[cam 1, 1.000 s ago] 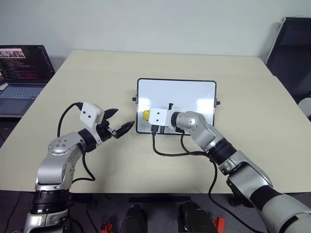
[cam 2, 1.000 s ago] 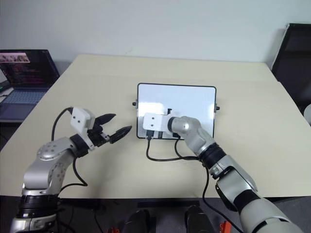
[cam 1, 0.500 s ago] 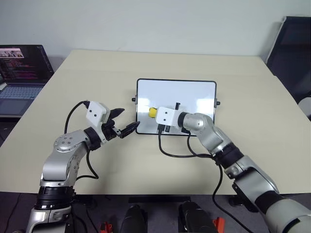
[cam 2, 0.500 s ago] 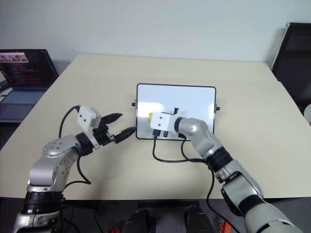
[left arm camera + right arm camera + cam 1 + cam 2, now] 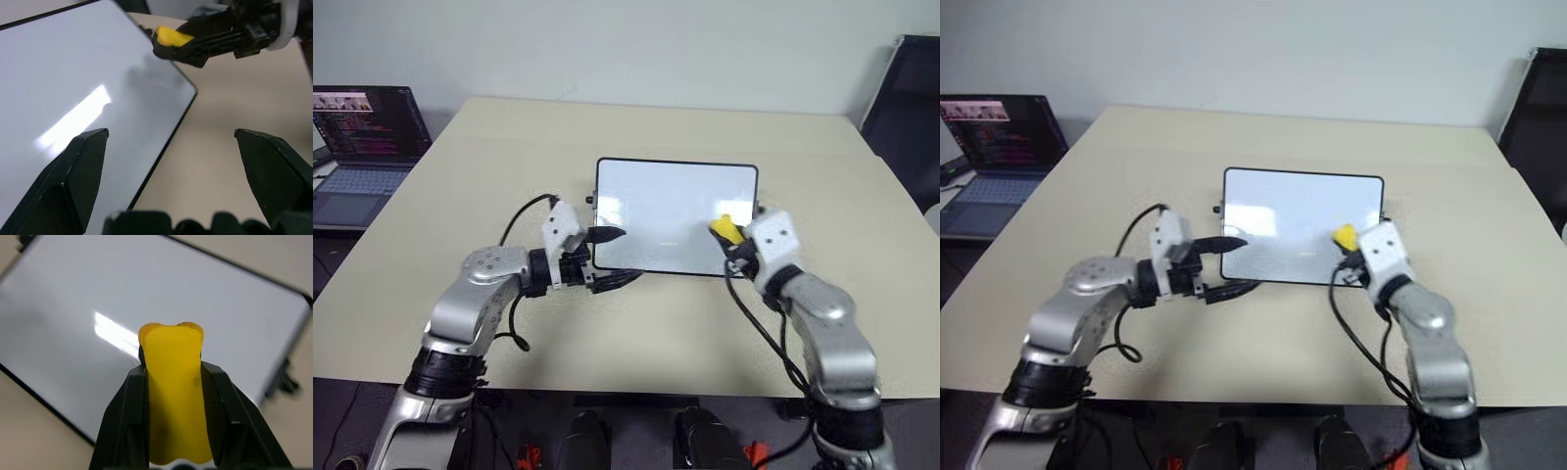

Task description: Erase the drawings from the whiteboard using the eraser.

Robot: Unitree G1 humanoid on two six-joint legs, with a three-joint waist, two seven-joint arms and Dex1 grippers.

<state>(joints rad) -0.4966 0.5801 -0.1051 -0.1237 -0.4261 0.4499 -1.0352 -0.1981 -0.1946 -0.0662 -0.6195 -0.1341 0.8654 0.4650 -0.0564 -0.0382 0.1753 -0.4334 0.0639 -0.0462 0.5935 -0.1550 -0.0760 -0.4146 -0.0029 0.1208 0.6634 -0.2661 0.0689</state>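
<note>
The whiteboard lies flat in the middle of the table, glossy white with a thin black frame. The yellow eraser is over the board's near right corner, and my right gripper is shut on it. In the right wrist view the eraser stands between the two black fingers above the whiteboard. My left gripper is open at the board's near left corner, one finger over the board and one over the table. No drawings are in view; the surface looks plain white with glare patches.
The beige table has free room on all sides of the board. An open laptop sits on a separate surface at the far left. A black chair stands at the right. Black cables hang from both wrists.
My right gripper has carried the eraser from the board's near left part across to its near right corner. My left gripper has moved right, up to the board's near left corner.
</note>
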